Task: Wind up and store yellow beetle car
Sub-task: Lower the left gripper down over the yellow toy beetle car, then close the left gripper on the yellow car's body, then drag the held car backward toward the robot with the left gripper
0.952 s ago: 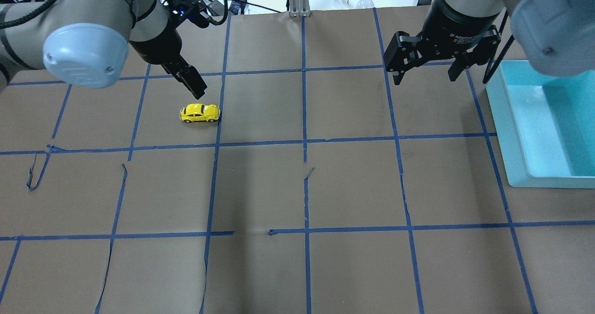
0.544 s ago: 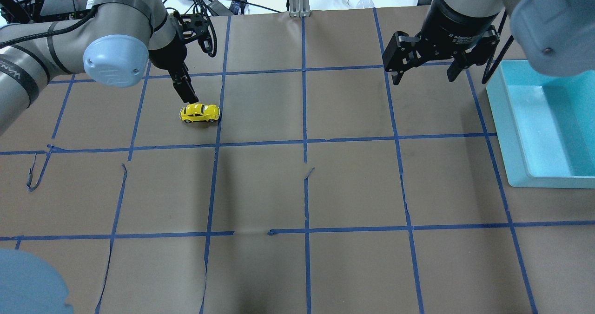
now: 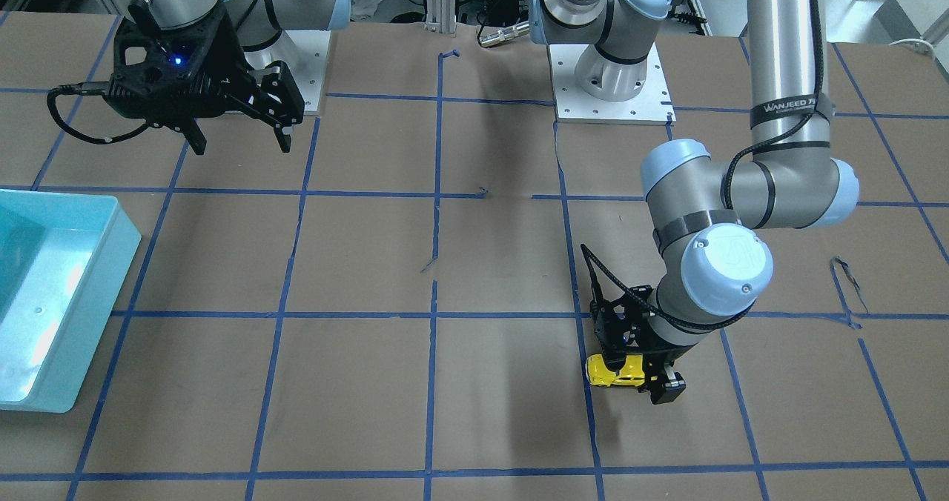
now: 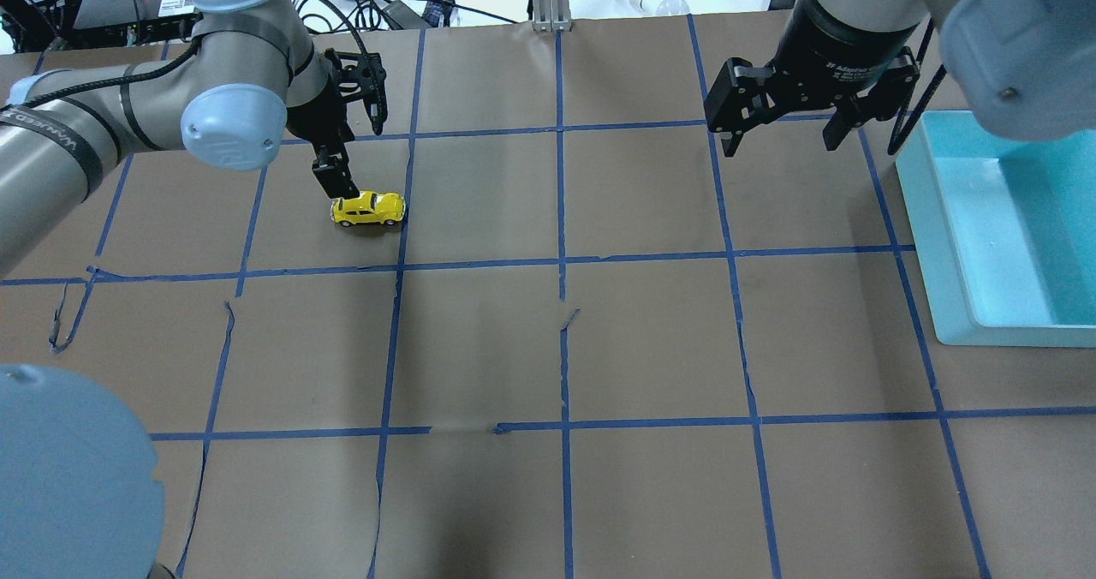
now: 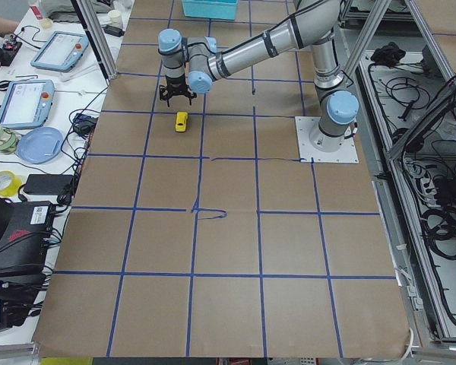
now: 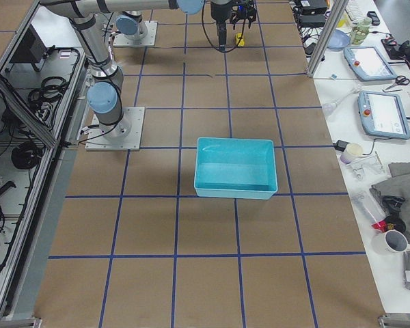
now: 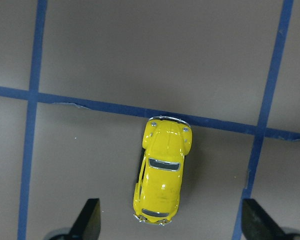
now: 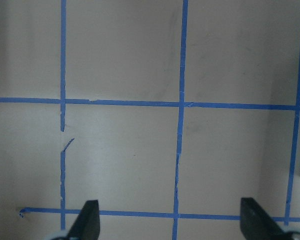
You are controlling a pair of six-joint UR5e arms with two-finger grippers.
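The yellow beetle car (image 4: 368, 208) stands on its wheels on the brown paper table, at the far left of the overhead view. It also shows in the front view (image 3: 614, 371) and the left wrist view (image 7: 162, 172). My left gripper (image 4: 334, 183) is open and hangs low over the car's left end. In the left wrist view its fingers (image 7: 90, 220) stand wide on either side of the car's near end, not touching it. My right gripper (image 4: 783, 138) is open and empty above the table's far right, also seen in the front view (image 3: 241, 141).
A teal bin (image 4: 933, 245) stands at the table's right edge, next to my right gripper; it looks empty in the right side view (image 6: 236, 191). Blue tape lines make a grid on the paper. Cables and tablets lie beyond the table's far edge.
My left arm has swung round and lowered, bringing its gripper down and left to the car's left end. The car and my right arm have not moved.
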